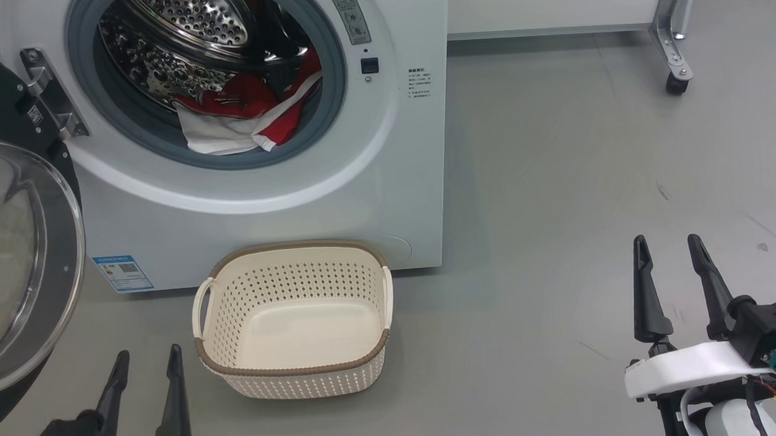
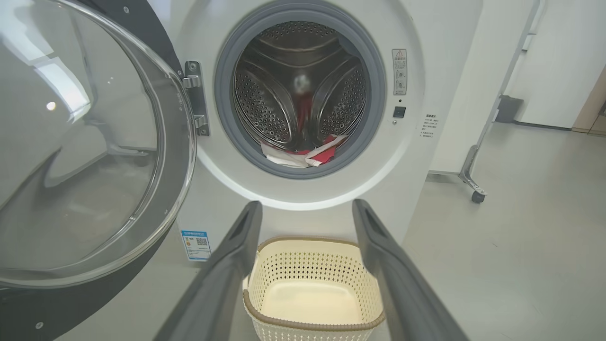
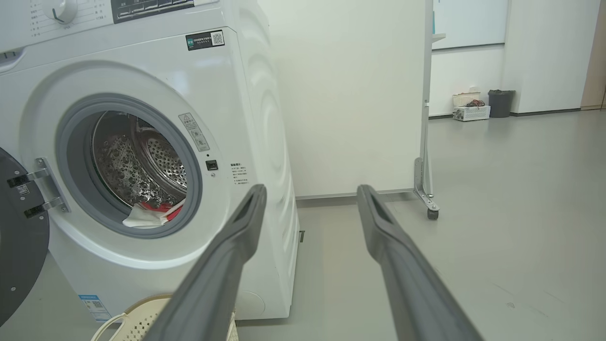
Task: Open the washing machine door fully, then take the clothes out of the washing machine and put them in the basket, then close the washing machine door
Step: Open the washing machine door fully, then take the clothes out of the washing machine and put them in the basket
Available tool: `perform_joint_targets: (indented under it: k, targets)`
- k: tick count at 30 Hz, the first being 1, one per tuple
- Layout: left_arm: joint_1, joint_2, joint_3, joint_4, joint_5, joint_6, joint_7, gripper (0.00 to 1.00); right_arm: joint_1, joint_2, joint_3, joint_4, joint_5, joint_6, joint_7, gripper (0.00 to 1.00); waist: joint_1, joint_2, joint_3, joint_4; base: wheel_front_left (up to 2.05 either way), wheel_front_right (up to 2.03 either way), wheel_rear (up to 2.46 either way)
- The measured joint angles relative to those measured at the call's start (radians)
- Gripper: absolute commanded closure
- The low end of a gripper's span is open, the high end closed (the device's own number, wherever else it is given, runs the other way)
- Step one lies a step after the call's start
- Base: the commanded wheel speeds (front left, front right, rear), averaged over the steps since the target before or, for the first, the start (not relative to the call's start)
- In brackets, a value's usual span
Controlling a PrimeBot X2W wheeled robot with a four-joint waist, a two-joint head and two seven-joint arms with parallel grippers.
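- Fingers of the left gripper (image 1: 149, 354) and the right gripper (image 1: 667, 240) stood apart and empty, low above the floor (image 1: 562, 200) and short of the washing machine (image 1: 260, 212).
- First step looked done: the washing machine door (image 1: 13, 254) hung swung wide on its hinge at the machine's left side, leaving the drum mouth uncovered.
- Unloading had apparently not begun: the clothes (image 1: 247, 115), red and white, lay heaped at the drum's front lip, partly over the grey seal.
- The basket (image 1: 296, 370) sat empty on the floor just in front of the machine, below the opening.
- Left to do, on this evidence: lifting every garment into the basket, then shutting the door.
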Motion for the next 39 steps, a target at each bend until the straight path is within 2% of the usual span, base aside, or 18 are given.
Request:
perform_joint_targets:
  k: [4, 39]
  targets:
    - [0.013, -0.025, -0.014, -0.011, -0.042, 0.000, 0.000, 0.00, 0.007, 0.000, -0.004, -0.009, 0.000, 0.000, 0.000, 0.00, 0.0000, 0.0000, -0.001, -0.005, 0.00, 0.00, 0.00]
    - [0.039, -0.002, -0.026, -0.087, -0.048, 0.000, 0.000, 0.00, 0.030, 0.003, 0.012, -0.023, 0.009, -0.007, 0.000, 0.00, 0.0000, 0.0000, 0.022, -0.013, 0.00, 0.00, 0.00]
